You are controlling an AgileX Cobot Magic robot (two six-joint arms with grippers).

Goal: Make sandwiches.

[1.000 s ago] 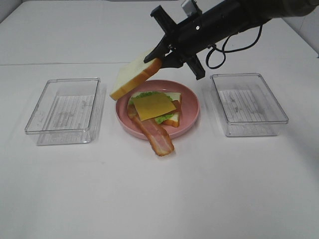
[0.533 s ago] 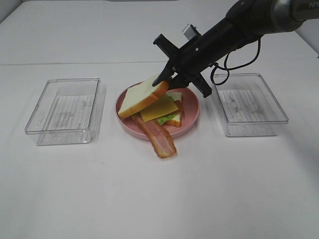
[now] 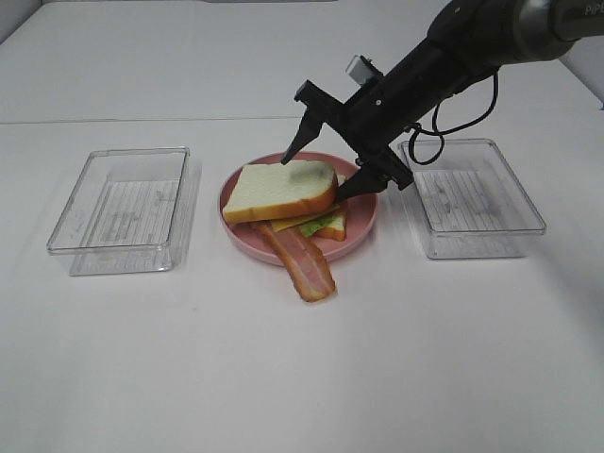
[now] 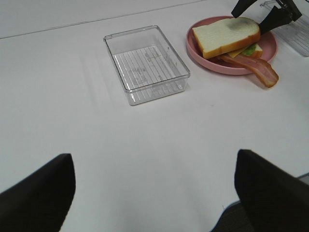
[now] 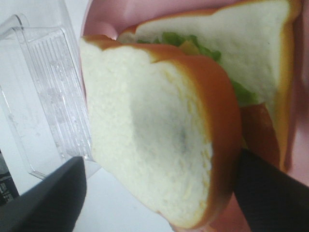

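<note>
One sandwich [image 3: 288, 203] is lying on the pink plate [image 3: 363, 222], its bacon strip [image 3: 300, 262] pointing off the front rim. Right gripper [image 3: 316, 173] fingers are spreading apart around the top bread slice [image 3: 281, 187]; left gripper [image 4: 154, 193] fingers are standing apart

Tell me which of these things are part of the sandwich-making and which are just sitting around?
Part of the job:
- top bread slice
- cheese slice
- lettuce
- bacon strip
- bottom bread slice
- pink plate
- right gripper, jaws open

Lying about:
- left clear tray
- right clear tray
</note>
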